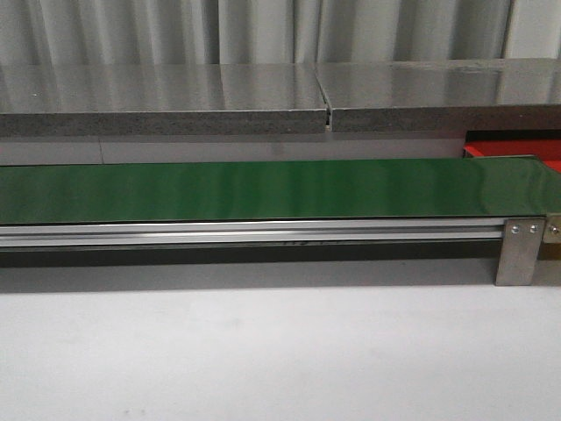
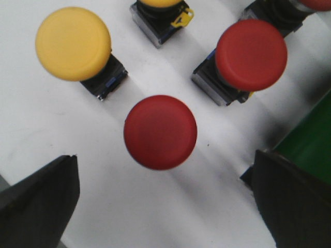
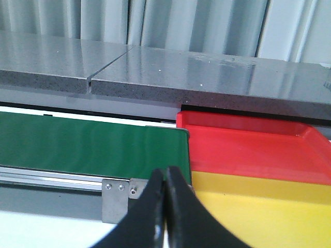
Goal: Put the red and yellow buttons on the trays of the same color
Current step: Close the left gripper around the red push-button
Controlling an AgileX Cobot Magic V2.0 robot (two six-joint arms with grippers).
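In the left wrist view, a red button [image 2: 160,132] stands on the white table straight under my left gripper [image 2: 165,166]. That gripper is open, with its dark fingers [image 2: 41,196] wide on either side and nothing between them. A second red button [image 2: 251,54] and a yellow button [image 2: 73,43] stand beyond, on dark bodies. In the right wrist view my right gripper [image 3: 165,174] is shut and empty. It points toward the red tray [image 3: 248,150] and the yellow tray [image 3: 258,206], which lie side by side. Neither gripper appears in the front view.
A long green belt [image 1: 263,189] on an aluminium rail crosses the table, ending beside the red tray [image 1: 478,151]. A grey stone ledge [image 1: 263,96] runs behind it. Two more buttons, one yellow [image 2: 160,3] and one red [image 2: 316,3], are cut off at the frame edge.
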